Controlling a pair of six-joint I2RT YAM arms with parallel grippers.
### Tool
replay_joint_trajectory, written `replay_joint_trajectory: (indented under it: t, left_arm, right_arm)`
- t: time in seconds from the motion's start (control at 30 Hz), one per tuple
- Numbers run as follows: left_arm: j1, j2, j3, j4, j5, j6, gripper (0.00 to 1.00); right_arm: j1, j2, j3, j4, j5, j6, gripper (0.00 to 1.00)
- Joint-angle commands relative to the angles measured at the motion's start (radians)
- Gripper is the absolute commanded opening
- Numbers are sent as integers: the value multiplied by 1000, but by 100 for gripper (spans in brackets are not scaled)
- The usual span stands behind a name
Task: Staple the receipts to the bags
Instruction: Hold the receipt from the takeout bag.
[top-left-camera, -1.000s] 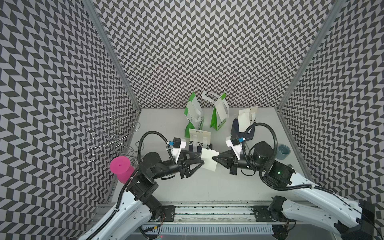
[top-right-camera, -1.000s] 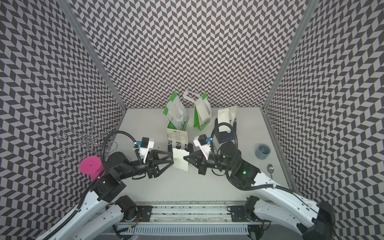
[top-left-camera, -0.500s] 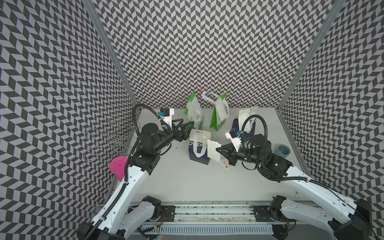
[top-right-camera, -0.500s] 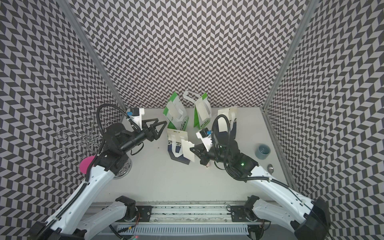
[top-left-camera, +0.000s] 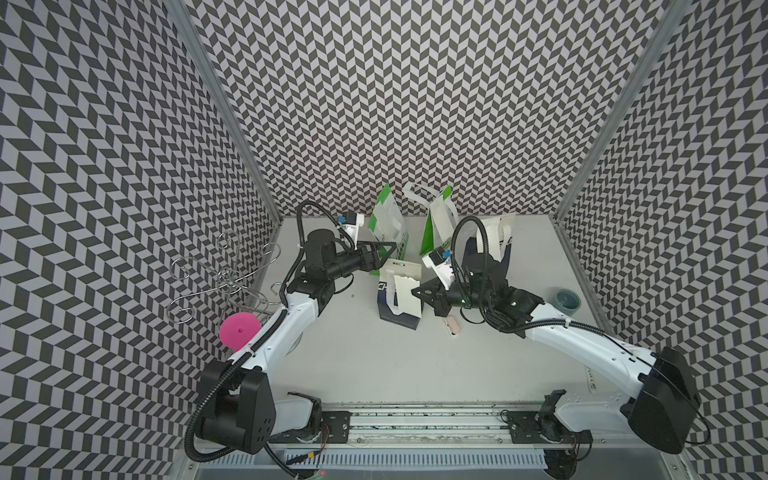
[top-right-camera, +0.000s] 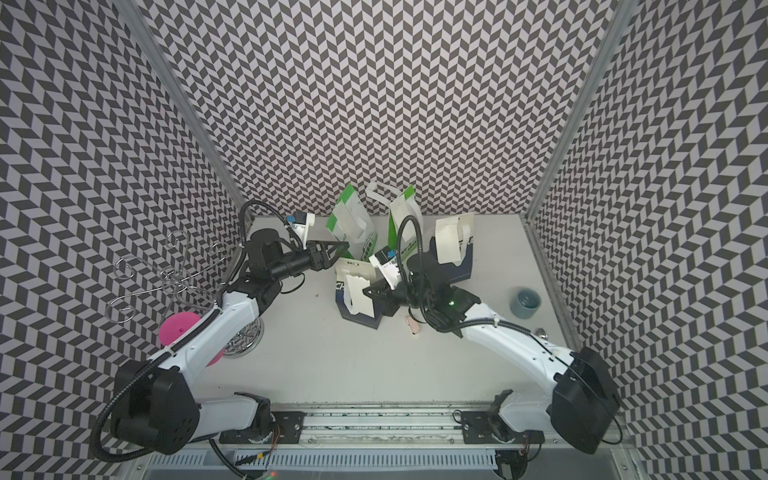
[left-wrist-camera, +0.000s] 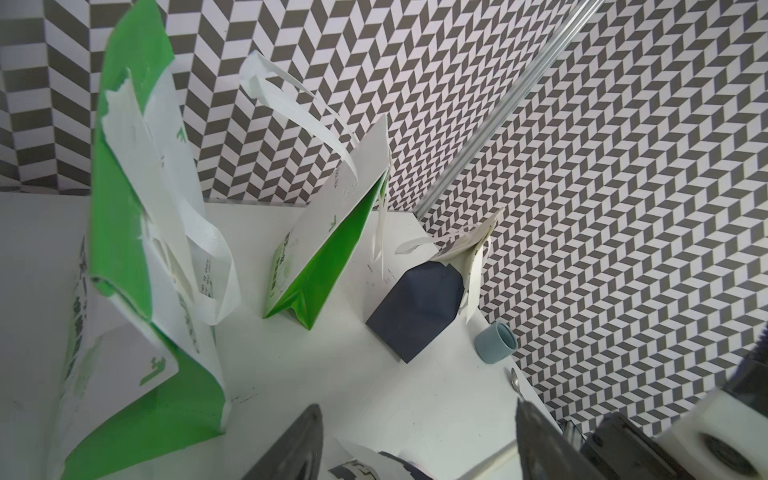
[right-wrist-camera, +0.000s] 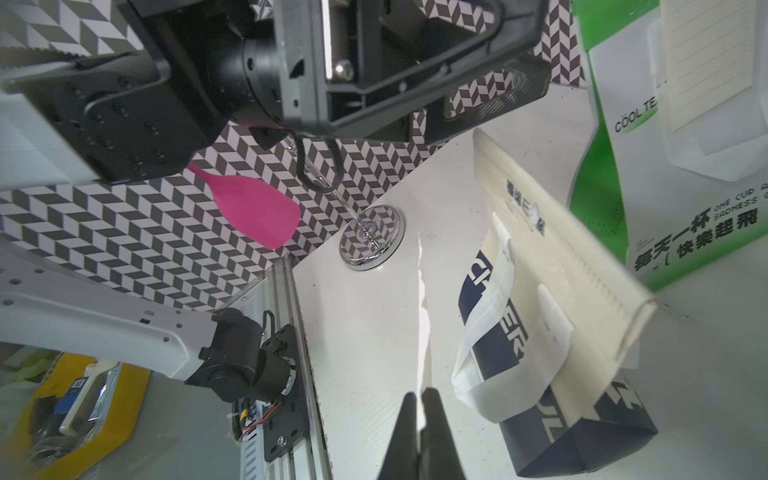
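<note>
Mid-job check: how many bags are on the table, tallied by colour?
Green bags: 2
Navy bags: 2
Total: 4

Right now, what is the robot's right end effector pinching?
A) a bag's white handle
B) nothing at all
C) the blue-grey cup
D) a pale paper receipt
D: the right end effector is shut on the edge of a pale receipt, which it holds beside the navy-and-cream bag.
</note>
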Motion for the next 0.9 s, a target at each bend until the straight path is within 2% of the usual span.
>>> replay_joint_trajectory:
  t: [0.0, 0.2, 0.47, 0.57, 0.67, 0.8, 0.87]
  left_arm:
    - [2, -8, -25, 80, 87, -47, 70]
    - [0, -40, -66, 83, 120, -86, 66]
    - [0, -85, -93, 87, 118, -105, 65]
    - [5, -68, -51, 34, 99, -39, 69]
    - [5, -27, 40, -64, 91, 82, 72]
    - [2, 11, 124, -133, 135, 212, 74]
    - [-5, 32, 134, -145, 148, 240, 74]
  right_arm:
    - [-24, 23, 37, 39, 65, -11, 0]
    - [-52, 47, 58, 29, 152, -9, 0]
    - [-53, 39, 74, 19, 175, -18, 0]
    - [-53, 29, 77, 4, 111, -48, 0]
    - [-55, 17, 86, -34, 68, -80, 0]
    - [-55, 7, 78, -47, -24, -101, 0]
    - [-55, 19, 75, -47, -35, -106, 0]
